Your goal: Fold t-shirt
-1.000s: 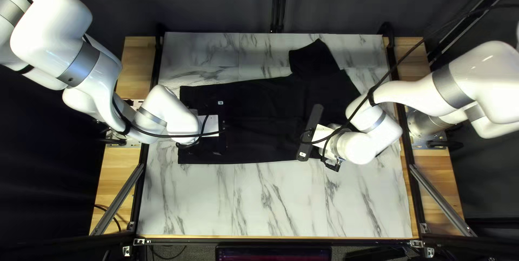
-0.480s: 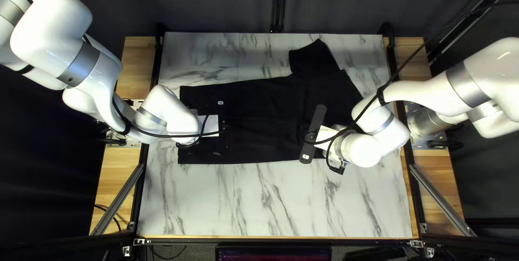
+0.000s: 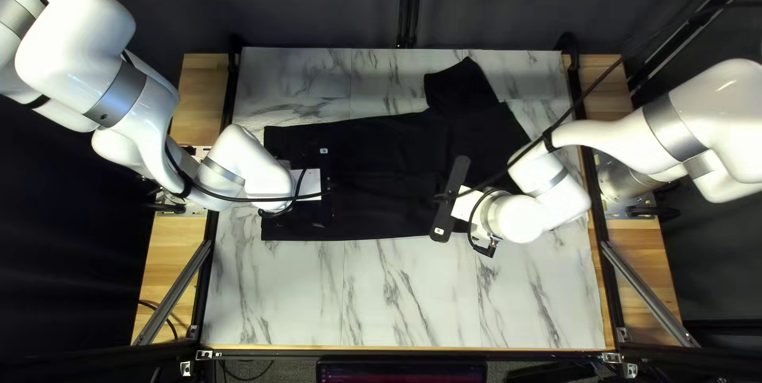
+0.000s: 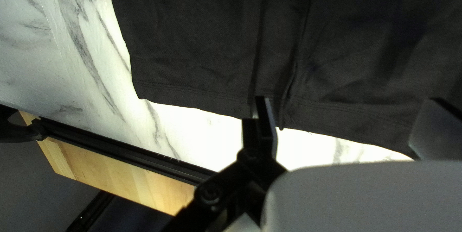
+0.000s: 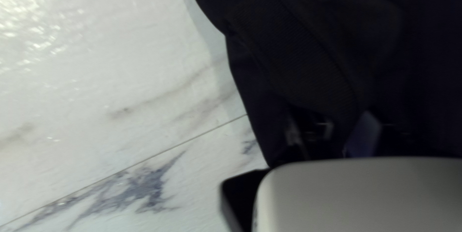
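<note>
Two white arms over one marble-patterned tabletop (image 3: 405, 296). Dark curtain (image 3: 333, 2) behind; wooden boards (image 3: 205, 93) at both sides. Black t-shirt (image 3: 389, 141) lies across mid-table. Left gripper (image 3: 326, 192): fingers well apart at the hem (image 4: 192, 92). Right gripper (image 3: 450, 200), over shirt: state cannot be told. Right arm (image 3: 611, 130) and cable (image 3: 516, 159) partly hide the shirt.

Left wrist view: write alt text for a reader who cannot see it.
An open pincer at the stitched hem of a black t-shirt spread on a marble-patterned table; a wooden board runs along the table's edge.
</note>
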{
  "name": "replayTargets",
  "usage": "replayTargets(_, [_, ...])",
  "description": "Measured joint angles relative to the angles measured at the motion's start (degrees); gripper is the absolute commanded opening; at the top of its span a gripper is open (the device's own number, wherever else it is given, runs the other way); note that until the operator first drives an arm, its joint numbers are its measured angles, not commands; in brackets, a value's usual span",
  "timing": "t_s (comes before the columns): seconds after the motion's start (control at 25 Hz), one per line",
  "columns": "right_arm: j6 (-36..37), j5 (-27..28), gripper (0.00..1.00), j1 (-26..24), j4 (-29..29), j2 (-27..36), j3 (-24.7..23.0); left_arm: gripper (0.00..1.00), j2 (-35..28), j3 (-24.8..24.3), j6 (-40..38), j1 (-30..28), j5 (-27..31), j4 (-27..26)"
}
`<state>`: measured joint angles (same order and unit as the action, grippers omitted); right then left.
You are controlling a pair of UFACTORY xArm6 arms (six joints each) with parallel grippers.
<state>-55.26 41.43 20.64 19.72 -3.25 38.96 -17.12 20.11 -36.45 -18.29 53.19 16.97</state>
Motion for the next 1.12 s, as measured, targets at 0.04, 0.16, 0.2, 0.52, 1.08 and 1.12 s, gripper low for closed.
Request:
replayTargets(0.04, [0.17,-0.04,1.0,-0.05,-0.39,0.59,-0.21,1.0,0.0,0.0,0.0,0.0,0.0,0.0])
replayTargets(0.16, [0.28,1.22,1.0,-0.05,-0.47,3.03,-0.94,1.0,0.0,0.0,0.0,0.0,0.0,0.0])
replayTargets(0.2, [0.33,1.86,1.0,-0.07,-0.36,3.92,-1.16,1.0,0.0,0.0,0.0,0.0,0.0,0.0])
replayTargets(0.52, [3.92,5.39,1.0,-4.29,1.29,12.64,-7.33,1.0,0.0,0.0,0.0,0.0,0.0,0.0])
replayTargets(1.08, [3.86,-3.35,1.0,-5.33,3.37,2.43,-4.93,1.0,0.0,0.0,0.0,0.0,0.0,0.0])
replayTargets(1.12, [3.85,-3.62,1.0,-5.37,3.4,2.2,-4.93,1.0,0.0,0.0,0.0,0.0,0.0,0.0])
